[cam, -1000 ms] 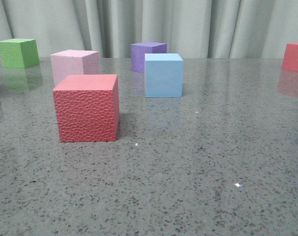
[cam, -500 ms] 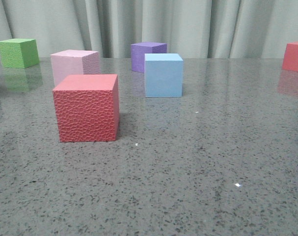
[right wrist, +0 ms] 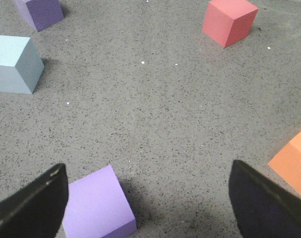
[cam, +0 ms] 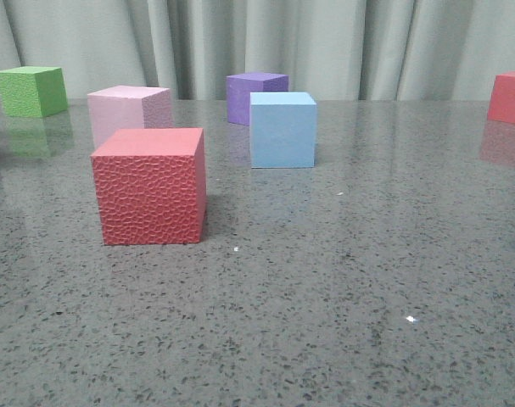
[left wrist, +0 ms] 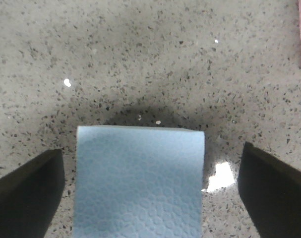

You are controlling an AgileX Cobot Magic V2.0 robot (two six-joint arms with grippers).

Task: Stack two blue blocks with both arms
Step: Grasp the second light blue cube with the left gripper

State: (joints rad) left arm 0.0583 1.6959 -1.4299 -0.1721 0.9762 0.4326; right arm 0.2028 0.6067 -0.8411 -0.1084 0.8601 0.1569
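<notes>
Step in hand: first pick. Left end effector (left wrist: pixel 150 191) spread wide astride one blue block (left wrist: pixel 139 181), fingers apart from it. Second blue block (cam: pixel 282 129) sits upper centre on the counter (cam: pixel 325 297). Right end effector (right wrist: pixel 150 208) wide, empty. Next: close squarely.

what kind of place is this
Probably a robot lab test bench: a speckled grey stone-look tabletop scattered with plain foam cubes, such as a red cube and a blue block, with a pale curtain backdrop.
</notes>
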